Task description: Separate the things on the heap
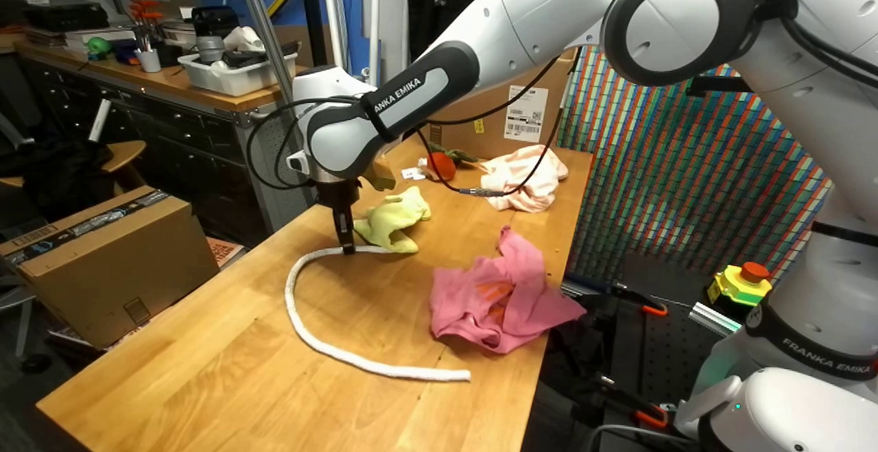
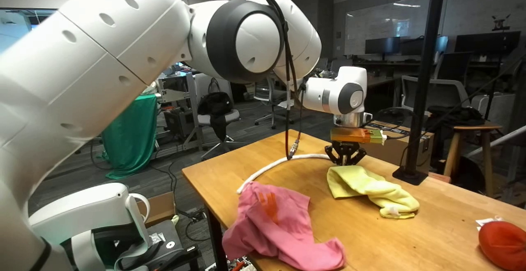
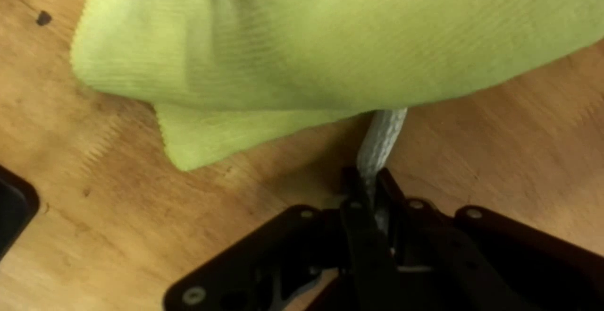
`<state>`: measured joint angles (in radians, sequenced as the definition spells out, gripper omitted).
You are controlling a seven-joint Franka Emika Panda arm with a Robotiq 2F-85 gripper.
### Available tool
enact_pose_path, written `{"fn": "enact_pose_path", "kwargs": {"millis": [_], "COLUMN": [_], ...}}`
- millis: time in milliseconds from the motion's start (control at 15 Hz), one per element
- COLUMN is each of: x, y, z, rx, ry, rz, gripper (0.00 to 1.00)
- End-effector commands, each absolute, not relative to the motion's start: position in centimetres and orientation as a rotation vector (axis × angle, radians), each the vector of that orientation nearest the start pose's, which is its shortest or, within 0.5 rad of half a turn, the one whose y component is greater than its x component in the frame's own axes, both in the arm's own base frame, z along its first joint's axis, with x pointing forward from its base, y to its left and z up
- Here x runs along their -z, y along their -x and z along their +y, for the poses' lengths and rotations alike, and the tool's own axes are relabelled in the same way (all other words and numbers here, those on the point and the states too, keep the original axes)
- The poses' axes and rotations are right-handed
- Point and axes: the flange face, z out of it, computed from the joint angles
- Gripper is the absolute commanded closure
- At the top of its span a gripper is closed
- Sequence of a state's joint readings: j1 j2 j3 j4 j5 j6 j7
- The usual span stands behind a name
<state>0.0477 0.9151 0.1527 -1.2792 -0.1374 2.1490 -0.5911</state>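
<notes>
A white rope (image 1: 370,365) lies in a wide curve on the wooden table; it also shows in an exterior view (image 2: 267,168). My gripper (image 1: 348,249) points down at table height and is shut on the rope near a crumpled yellow cloth (image 1: 398,215). In the wrist view the rope (image 3: 383,136) runs from between the fingertips (image 3: 370,181) to under the yellow cloth (image 3: 330,42), which hides its end. A pink cloth (image 1: 494,294) with an orange mark lies apart, near the table edge. A pale pink cloth (image 1: 525,177) lies farther back beside a red round object (image 1: 441,165).
A cardboard box (image 1: 480,133) stands behind the pale cloth. Another cardboard box (image 1: 113,270) stands beside the table. A black post (image 2: 425,77) rises from the table edge near the yellow cloth. A cable (image 2: 289,110) hangs from the arm.
</notes>
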Motion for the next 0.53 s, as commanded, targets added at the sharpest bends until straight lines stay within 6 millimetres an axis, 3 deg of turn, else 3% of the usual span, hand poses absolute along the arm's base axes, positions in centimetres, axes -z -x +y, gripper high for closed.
{"fn": "enact_pose_path", "kwargs": {"millis": [0, 467], "x": [-19.7, -19.4], "y": [-73.2, -72.3], "z": [13.6, 17.1], "rx": [-0.035, -0.025], "ry": [2.867, 2.848], "rz": [-1.093, -0.921], "gripper": [0.94, 0.94]}}
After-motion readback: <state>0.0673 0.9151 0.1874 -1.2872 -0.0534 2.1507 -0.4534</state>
